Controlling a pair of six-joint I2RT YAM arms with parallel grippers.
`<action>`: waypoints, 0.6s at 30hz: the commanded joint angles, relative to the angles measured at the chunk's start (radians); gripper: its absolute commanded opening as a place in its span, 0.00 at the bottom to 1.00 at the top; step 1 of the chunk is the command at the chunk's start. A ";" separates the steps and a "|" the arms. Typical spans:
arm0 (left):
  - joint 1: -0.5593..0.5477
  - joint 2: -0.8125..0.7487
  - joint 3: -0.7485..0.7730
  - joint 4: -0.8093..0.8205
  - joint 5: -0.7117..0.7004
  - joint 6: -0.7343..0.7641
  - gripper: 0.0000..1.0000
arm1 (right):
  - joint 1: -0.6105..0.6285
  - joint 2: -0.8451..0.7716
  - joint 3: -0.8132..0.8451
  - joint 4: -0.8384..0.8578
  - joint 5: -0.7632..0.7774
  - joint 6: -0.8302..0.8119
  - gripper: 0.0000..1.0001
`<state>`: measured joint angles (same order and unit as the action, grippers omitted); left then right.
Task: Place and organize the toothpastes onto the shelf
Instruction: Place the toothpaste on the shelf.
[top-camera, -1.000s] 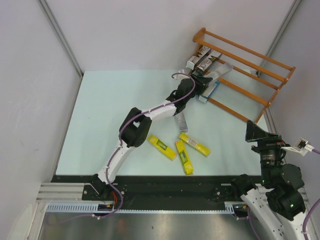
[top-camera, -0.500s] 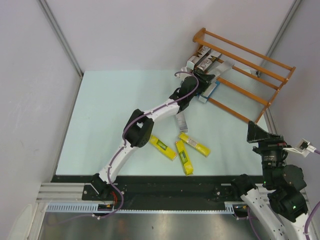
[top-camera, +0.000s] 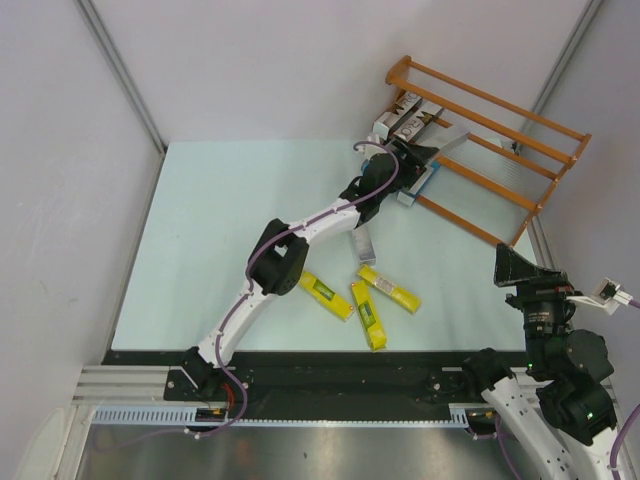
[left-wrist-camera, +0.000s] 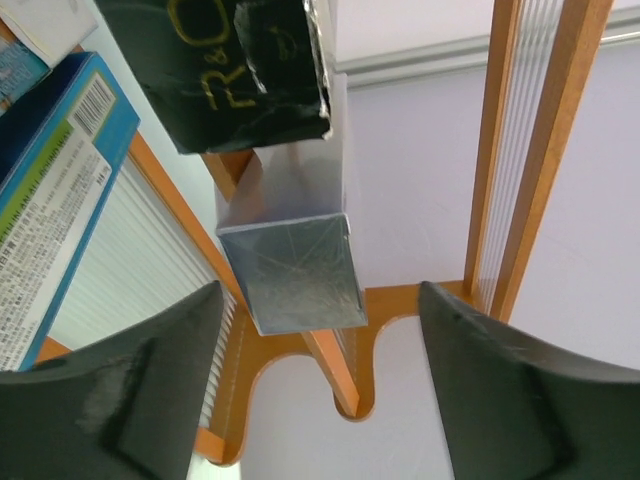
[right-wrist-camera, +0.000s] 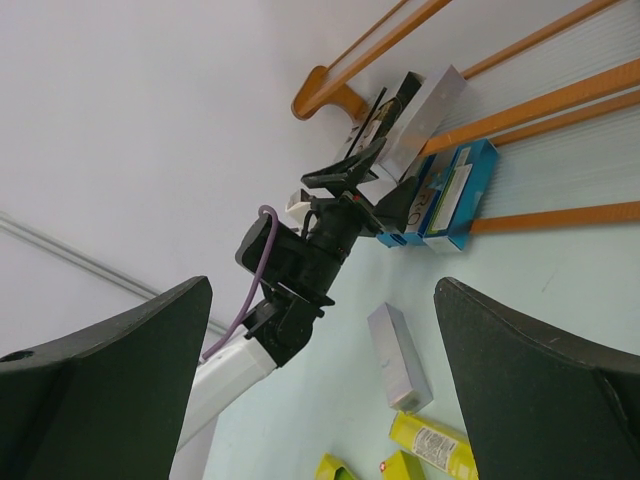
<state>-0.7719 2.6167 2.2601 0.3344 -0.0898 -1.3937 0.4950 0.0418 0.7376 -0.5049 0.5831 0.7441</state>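
Note:
The orange-brown shelf (top-camera: 500, 125) lies at the table's far right corner. On its left end rest a silver toothpaste carton (top-camera: 443, 138), dark-lettered ones (top-camera: 405, 115) and blue ones (top-camera: 420, 182). My left gripper (top-camera: 413, 157) is stretched out to that end and stands open. In the left wrist view the silver carton's end (left-wrist-camera: 295, 275) sits on a rail just ahead of the jaws, touching neither finger (left-wrist-camera: 110, 390). Three yellow cartons (top-camera: 368, 313) and a silver one (top-camera: 360, 242) lie on the table. My right gripper (top-camera: 515, 265) hovers open and empty at the near right.
A dark carton (left-wrist-camera: 235, 70) and a blue carton (left-wrist-camera: 50, 200) lie beside the silver one on the shelf. White walls close in behind and to the right of the shelf. The right wrist view shows the left arm (right-wrist-camera: 300, 260) between that gripper and the shelf rails (right-wrist-camera: 560, 100).
My left gripper has reached slightly farther onto the shelf and opened, letting go of the silver carton, which now rests on the rails. The right arm has barely moved.

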 joint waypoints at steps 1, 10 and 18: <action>-0.007 -0.030 -0.006 0.048 0.047 0.024 0.86 | 0.007 -0.007 0.032 0.003 0.014 0.012 1.00; 0.002 -0.053 -0.054 0.077 0.038 0.027 0.72 | 0.005 -0.007 0.032 0.002 0.017 0.008 1.00; 0.016 -0.057 -0.054 0.104 0.073 0.053 0.72 | 0.008 -0.008 0.032 0.003 0.021 0.005 1.00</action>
<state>-0.7654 2.6164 2.2044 0.3943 -0.0479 -1.3685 0.4965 0.0418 0.7418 -0.5064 0.5835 0.7479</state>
